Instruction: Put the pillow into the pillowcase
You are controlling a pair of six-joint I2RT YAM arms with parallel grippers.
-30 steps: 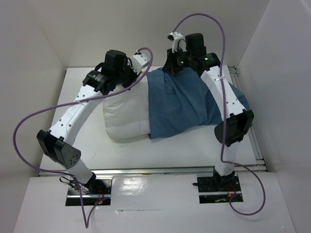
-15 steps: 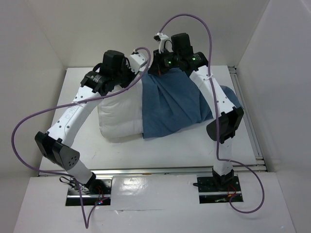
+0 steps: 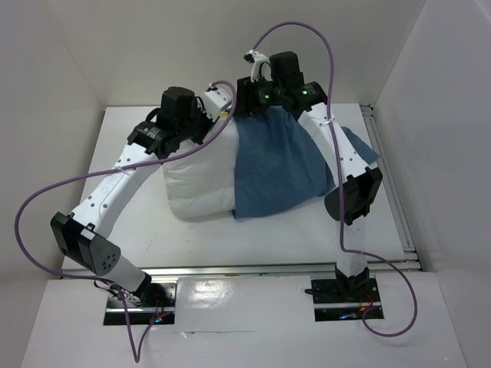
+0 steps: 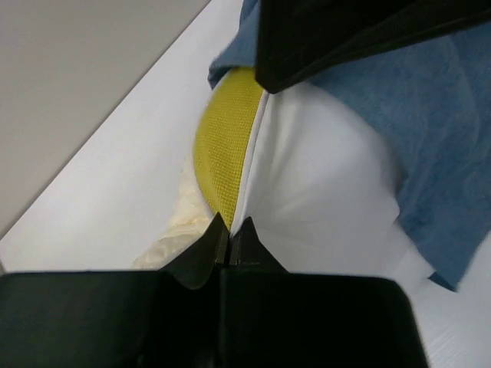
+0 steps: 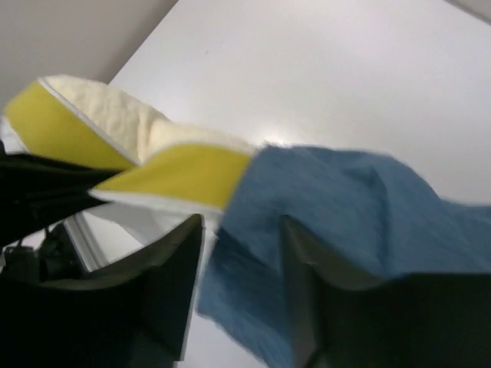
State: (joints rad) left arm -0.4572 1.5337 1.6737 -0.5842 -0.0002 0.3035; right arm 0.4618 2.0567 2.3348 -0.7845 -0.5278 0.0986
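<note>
- Top view: the left arm runs up from its base, bends at the elbow near the left edge and reaches inward. The left gripper sits at the far corner of the pillow.
- The right arm rises over the right half of the surface and folds back toward the middle, so the right gripper is just beside the left one at the far edge.
- The pillow is a puffy white rectangle with its far edge held up off the surface by the left gripper. The pillowcase, a wrinkled dusty-blue cloth, covers its right part and leaves the left part bare.
- Left wrist view: the left gripper is pinched tight, tips together on the pillow seam where the yellow strip meets the smooth white cover.
- The strip has a fine mesh texture. Blue pillowcase wraps the pillow's right side, its weave slightly fuzzy.
- Right wrist view: the right gripper has its two dark fingers standing apart, with the loose edge of the pillowcase hanging in the gap. Whether either finger touches it cannot be told.
- Left of the cloth, the yellow strip and a cream, fleecy patch of pillow stick out above the smooth white surface.
</note>
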